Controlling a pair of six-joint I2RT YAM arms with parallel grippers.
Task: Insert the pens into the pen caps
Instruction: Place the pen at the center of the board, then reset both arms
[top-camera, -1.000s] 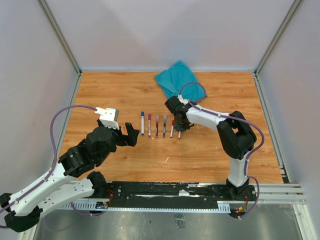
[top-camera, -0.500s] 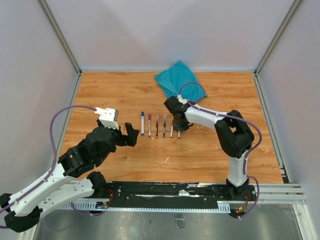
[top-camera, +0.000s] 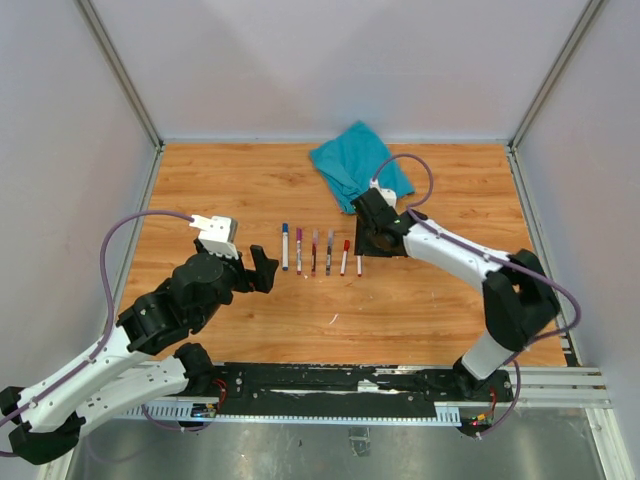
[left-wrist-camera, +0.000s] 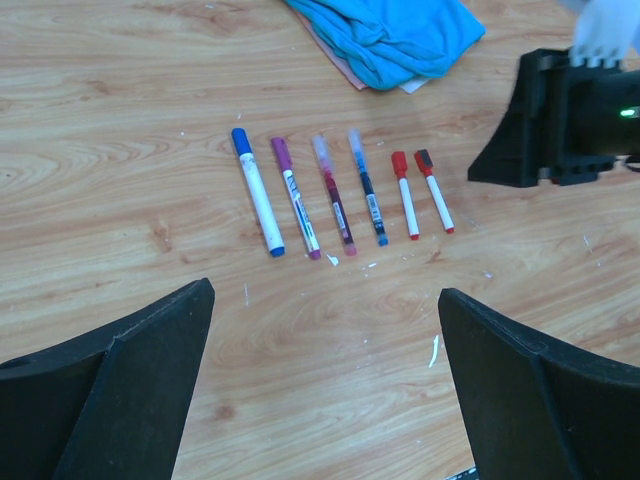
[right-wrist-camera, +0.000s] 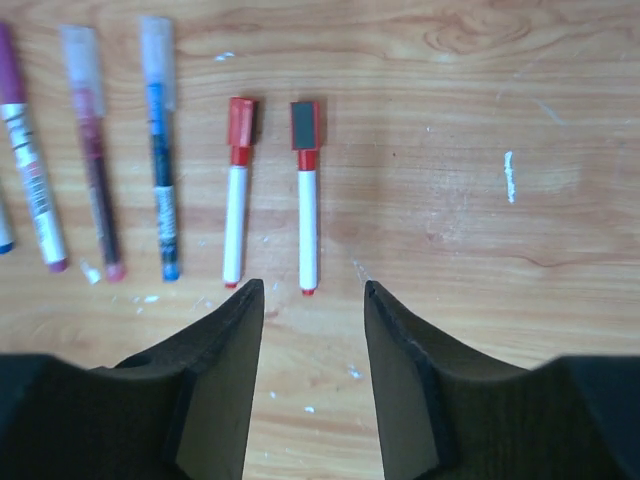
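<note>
- Overhead, six thin marker pens (top-camera: 314, 252) lie side by side in a row on the brown wooden table (top-camera: 220, 180), between the two arms. Cap detail is too small to read there.
- The right wrist view shows the dark grey face on the rightmost pen's red plastic cap (right-wrist-camera: 305, 125), but it crops the row's left end. The left wrist view takes in all six pens and the crumpled teal cloth (left-wrist-camera: 390, 35).
- The right gripper (right-wrist-camera: 312, 300) has its fingers parted with nothing held. That pen's bare end lies on the table below the raised fingertips, touching neither finger.
- The left gripper (left-wrist-camera: 325, 290) is spread wide and empty, with the row well ahead of it.
- Every pen lies flat, long axis running near to far, cap towards the far wall.
</note>
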